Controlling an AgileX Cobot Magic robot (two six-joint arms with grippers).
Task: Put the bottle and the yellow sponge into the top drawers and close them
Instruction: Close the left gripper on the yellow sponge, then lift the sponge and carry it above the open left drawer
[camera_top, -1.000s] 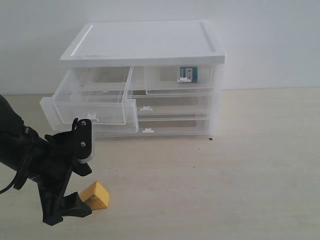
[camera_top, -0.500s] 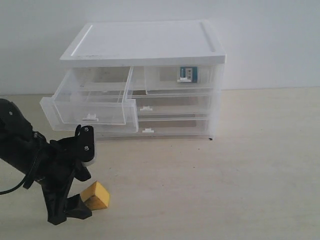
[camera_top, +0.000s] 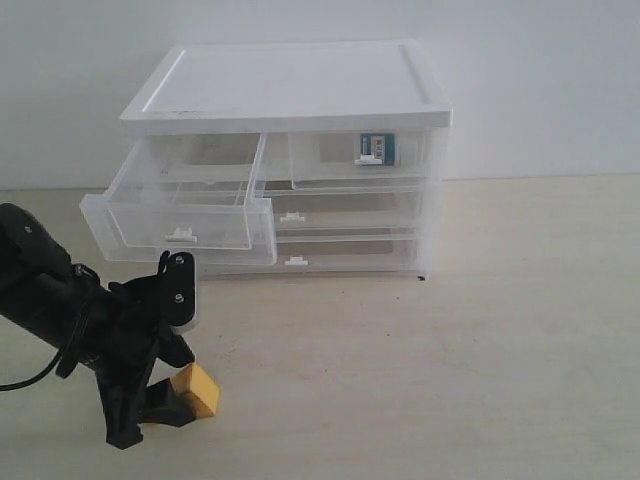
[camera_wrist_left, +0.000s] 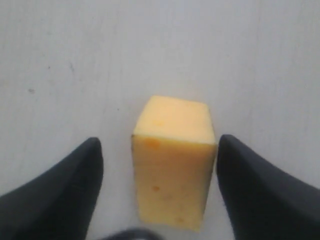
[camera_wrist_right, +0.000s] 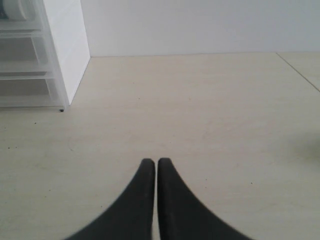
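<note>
The bottle (camera_top: 377, 148) sits in the cabinet's (camera_top: 290, 85) closed right top drawer (camera_top: 335, 172); the left top drawer (camera_top: 180, 208) is pulled out. Before the cabinet, the yellow sponge (camera_top: 198, 390) lies on the table (camera_top: 500, 330) between the spread left fingers (camera_wrist_left: 65, 190); the right fingers (camera_wrist_right: 145, 190) are pressed together, empty.

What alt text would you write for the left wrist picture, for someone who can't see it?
A yellow sponge lies on a pale table between the open black fingers of the left tool, nearer one finger than the other.
</note>
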